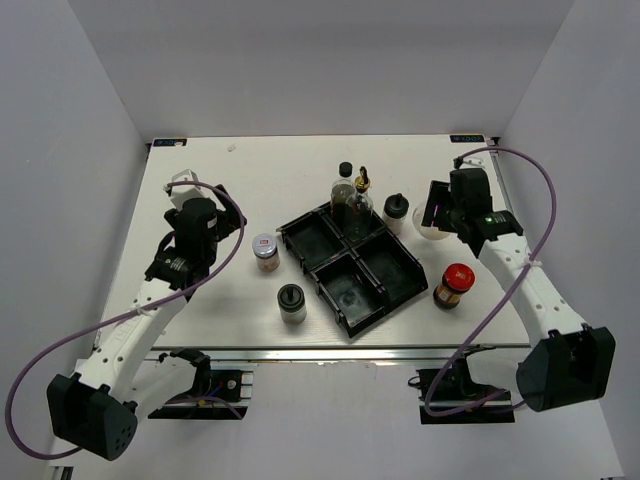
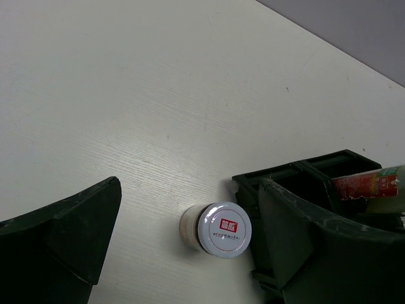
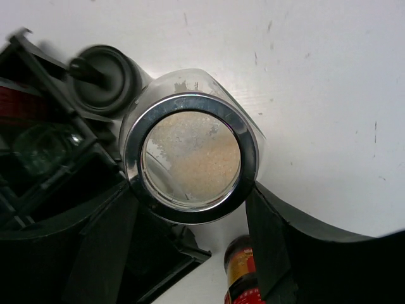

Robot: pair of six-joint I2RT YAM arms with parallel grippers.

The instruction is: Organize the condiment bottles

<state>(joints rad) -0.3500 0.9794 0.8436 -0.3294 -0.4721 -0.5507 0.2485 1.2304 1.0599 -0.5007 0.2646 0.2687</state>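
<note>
Starting nearest the arms, a black-lid jar (image 1: 291, 302) and a red-lid jar (image 1: 454, 285) stand on the table (image 1: 280, 165), one on either side of the tray (image 1: 350, 250). Further in, the left gripper (image 2: 190, 187) hangs wide open over a white-lid jar (image 2: 223, 229) just beside the tray, touching nothing. Across from it, the right gripper (image 3: 188, 196) is clenched on a chrome-rim jar (image 3: 190, 158) beyond the tray's right corner, one finger on each side. This jar is stiff, slick, breakable glass, part full of granules and likely light. A firm hold on the body below the rim, kept upright, suits it. Farthest stand another black-lid jar (image 1: 396, 208) by the tray, a gold-spout bottle (image 1: 361, 200) in its far compartment and a black-cap bottle (image 1: 345, 180) behind.
</note>
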